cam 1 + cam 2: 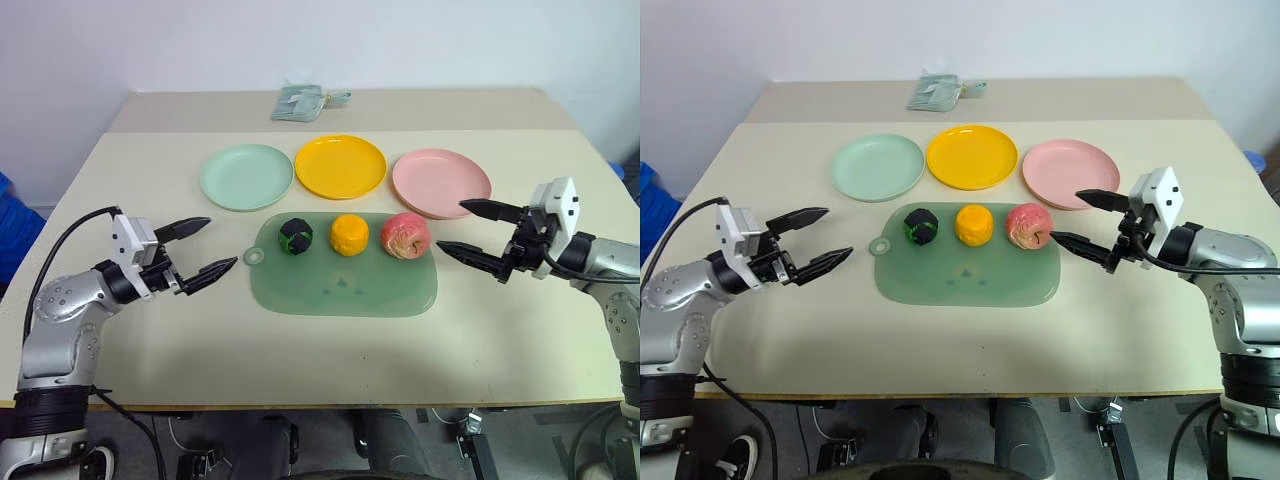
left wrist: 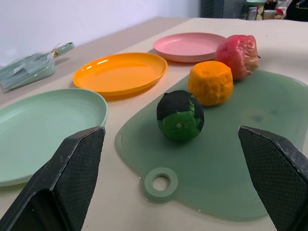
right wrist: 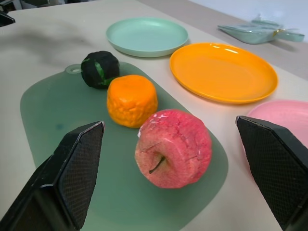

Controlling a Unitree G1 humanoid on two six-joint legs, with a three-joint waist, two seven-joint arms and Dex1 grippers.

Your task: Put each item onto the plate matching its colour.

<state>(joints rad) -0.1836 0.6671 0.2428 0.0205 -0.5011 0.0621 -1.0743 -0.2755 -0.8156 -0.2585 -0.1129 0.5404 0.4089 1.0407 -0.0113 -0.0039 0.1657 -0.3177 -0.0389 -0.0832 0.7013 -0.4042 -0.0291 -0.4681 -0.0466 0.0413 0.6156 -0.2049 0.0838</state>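
Observation:
Three toy foods stand in a row on a translucent green board point(image 1: 340, 290): a dark green-and-black ball point(image 1: 295, 237), a lumpy orange-yellow fruit point(image 1: 350, 235) and a pink-red peach-like fruit point(image 1: 405, 235). Behind the board lie a mint green plate point(image 1: 246, 176), a yellow plate point(image 1: 340, 166) and a pink plate point(image 1: 441, 182), all bare. My left gripper point(image 1: 208, 248) hovers open left of the board, pointing at the ball point(image 2: 180, 116). My right gripper point(image 1: 472, 230) hovers open right of the board, pointing at the peach-like fruit point(image 3: 173, 147). Neither holds anything.
A pale green folded pouch point(image 1: 305, 101) lies at the far side of the beige table point(image 1: 330, 360). The board has a ring-shaped handle point(image 1: 256, 257) at its left end. Bare tabletop stretches in front of the board and beside both grippers.

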